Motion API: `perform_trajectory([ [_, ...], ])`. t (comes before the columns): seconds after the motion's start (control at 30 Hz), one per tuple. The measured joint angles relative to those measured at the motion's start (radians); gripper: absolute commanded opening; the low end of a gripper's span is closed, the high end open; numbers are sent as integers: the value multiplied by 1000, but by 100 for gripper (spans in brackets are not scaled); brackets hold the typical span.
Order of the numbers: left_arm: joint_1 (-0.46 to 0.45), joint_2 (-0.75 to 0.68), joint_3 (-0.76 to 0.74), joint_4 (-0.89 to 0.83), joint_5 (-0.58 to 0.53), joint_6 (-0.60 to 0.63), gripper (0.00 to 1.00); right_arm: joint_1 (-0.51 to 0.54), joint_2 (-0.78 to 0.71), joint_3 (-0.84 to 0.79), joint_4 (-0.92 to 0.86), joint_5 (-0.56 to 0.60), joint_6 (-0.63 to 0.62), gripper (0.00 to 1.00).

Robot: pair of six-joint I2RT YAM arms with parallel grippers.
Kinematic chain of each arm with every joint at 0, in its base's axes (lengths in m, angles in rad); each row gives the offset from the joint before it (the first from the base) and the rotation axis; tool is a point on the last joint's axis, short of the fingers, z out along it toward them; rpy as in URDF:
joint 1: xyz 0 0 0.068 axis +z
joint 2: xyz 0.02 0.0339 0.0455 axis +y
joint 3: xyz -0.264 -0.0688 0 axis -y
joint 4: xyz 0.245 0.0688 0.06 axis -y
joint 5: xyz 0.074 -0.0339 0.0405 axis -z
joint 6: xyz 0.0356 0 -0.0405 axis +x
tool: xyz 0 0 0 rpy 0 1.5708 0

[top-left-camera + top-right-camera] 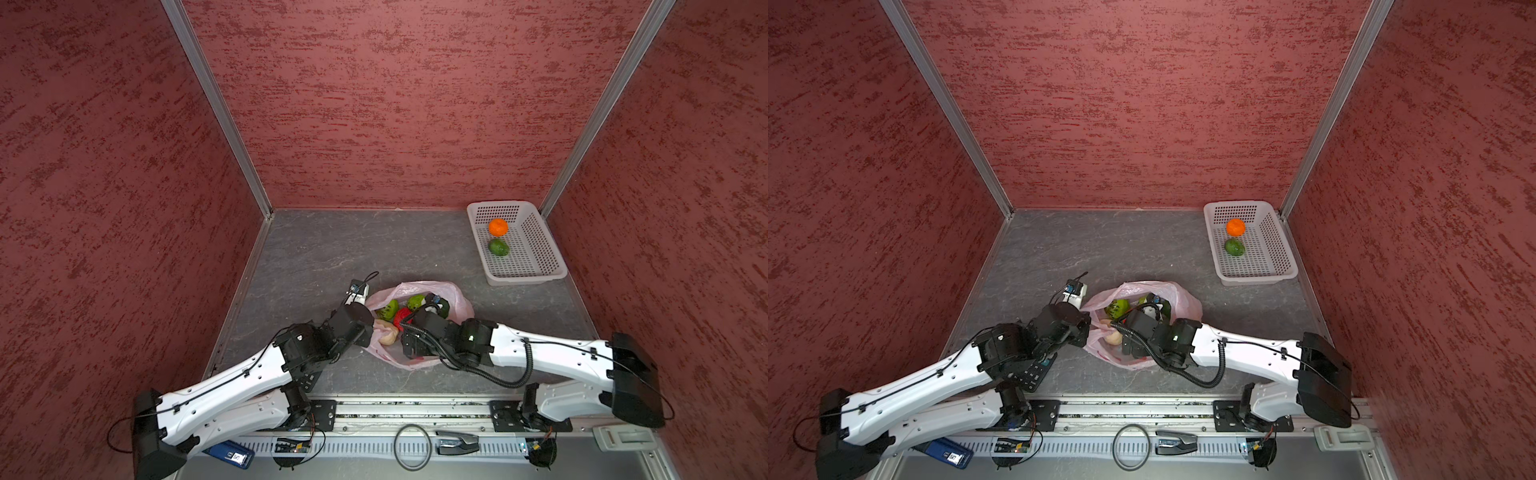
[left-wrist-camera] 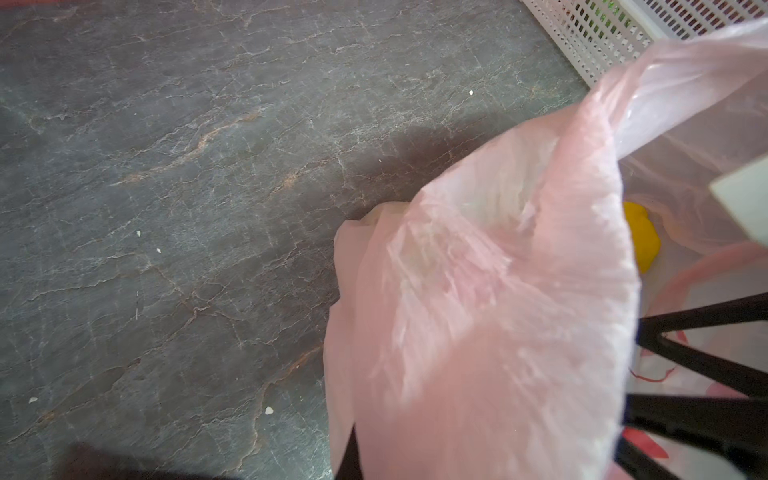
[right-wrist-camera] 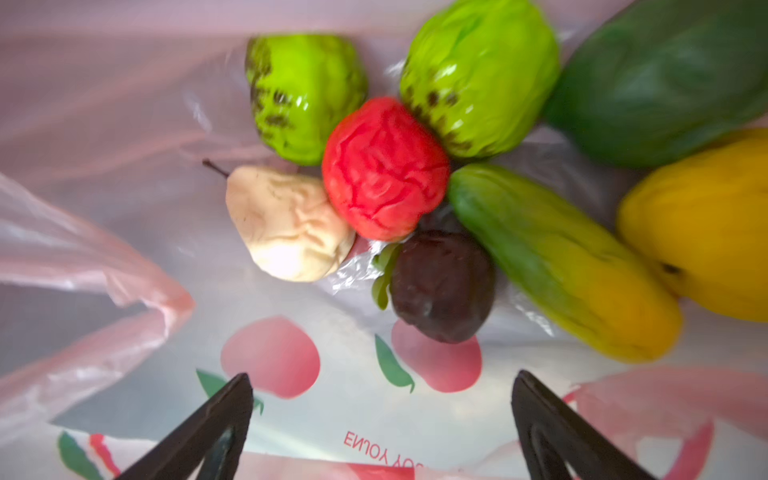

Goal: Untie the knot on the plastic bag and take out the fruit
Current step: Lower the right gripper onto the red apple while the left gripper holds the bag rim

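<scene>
Left gripper (image 2: 357,453): clenched on a fold of the plastic bag (image 1: 459,305); I see film draped over it. Right gripper (image 3: 382,376): jaws spread wide, empty, inside the bag's open mouth, above the fruit (image 3: 384,170). Fruit: red, beige, dark brown, green and yellow pieces, heaped touching on the bag's bottom. Bag: lying on the table (image 1: 332,257), centre front.

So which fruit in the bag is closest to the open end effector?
The dark brown one, with a green leaf, lies just ahead of the right end effector; the others sit farther off.
</scene>
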Motion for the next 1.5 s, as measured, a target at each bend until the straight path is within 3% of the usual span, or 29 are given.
perform_trajectory([
  [0.47, -175, -23, -64, -4, -63, -82, 0, -3, 35, 2, 8, 56, 80, 98],
  [0.77, -183, -31, -70, -9, -101, -103, 0, -5, 193, 72, 86, 72, 106, 98],
  [1.23, -185, -68, -75, 31, -122, -101, 0, -35, 144, -36, 267, 98, 133, 95],
  [1.5, -186, -68, -101, 57, -100, -91, 0, -62, 222, -13, 304, 92, 139, 93],
])
